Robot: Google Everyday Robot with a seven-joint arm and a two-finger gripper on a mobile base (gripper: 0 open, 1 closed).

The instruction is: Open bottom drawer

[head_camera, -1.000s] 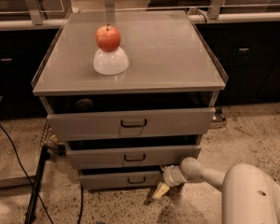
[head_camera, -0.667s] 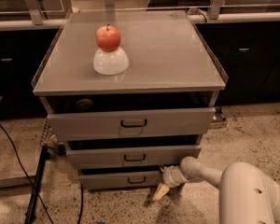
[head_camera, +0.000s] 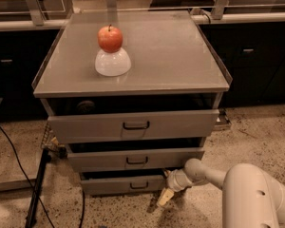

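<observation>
Fingers (head_camera: pixel 162 200) of the gripper (head_camera: pixel 164 198) look like one pale wedge from here but are wide open, with nothing held; they point down and to the left, low over the speckled floor, at the top edge of the bottom drawer (head_camera: pixel 114 185), near its right end. Far to the left of the bottom drawer, a black cable (head_camera: pixel 16 148) runs over the floor, and a dark pole (head_camera: pixel 38 189) stands closer to its left end. The bottom drawer itself is the lowest and narrowest front, with a thin dark gap along its upper edge, so I judge it is hardly open; what is inside cannot be seen. Its small dark handle (head_camera: pixel 138 185) sits at the middle of the front, with its long axis horizontal, along the front. The handle lies to the left of the fingertips and slightly higher, but the gripper already hooks the drawer by its top edge near the right end and is pulling it open. Directly above the bottom drawer is the middle drawer (head_camera: pixel 99 160), then the top drawer (head_camera: pixel 85 127), which stands out farthest and shows a dark round thing (head_camera: pixel 85 106) inside. Higher still, an apple (head_camera: pixel 109 38) rests on an upturned white bowl (head_camera: pixel 113 63). To the right of the bottom drawer, the pale arm (head_camera: pixel 254 194) reaches in.
</observation>
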